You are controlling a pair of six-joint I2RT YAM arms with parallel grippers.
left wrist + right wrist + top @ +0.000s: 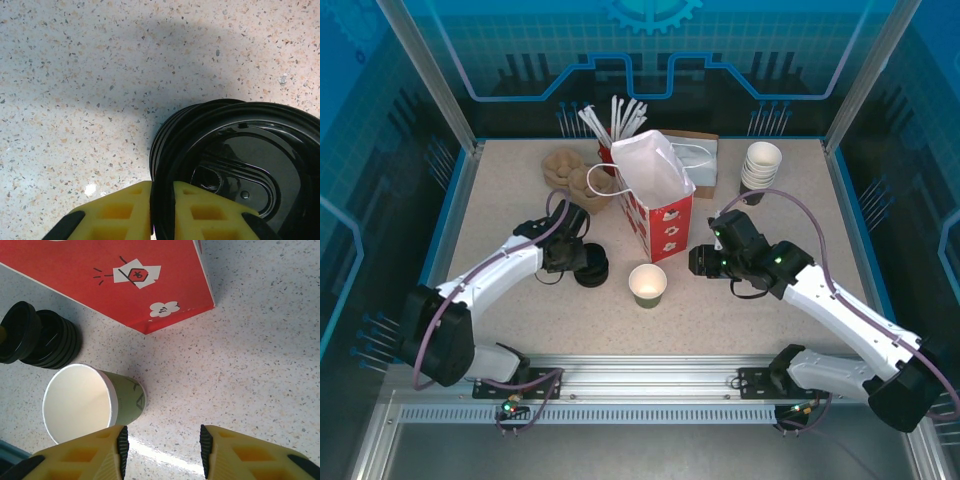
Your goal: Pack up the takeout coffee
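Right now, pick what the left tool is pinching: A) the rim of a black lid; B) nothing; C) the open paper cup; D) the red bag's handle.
A: in the left wrist view the left tool has its yellow fingers closed on the edge of a black lid.

A red paper bag (670, 225) stands open mid-worktop (500, 200), its white inside showing. At its 6 o'clock sits 1 lidless paper cup (648, 285), green outside. A stack of black lids (592, 270) lies at the bag's 8 o'clock, with the left tool (580, 260) at it. The right tool (695, 262) hangs at the cup's 3 o'clock, apart from it. Stacked cups (761, 165) stand at the bag's 2 o'clock, white straws (615, 120) at 11.
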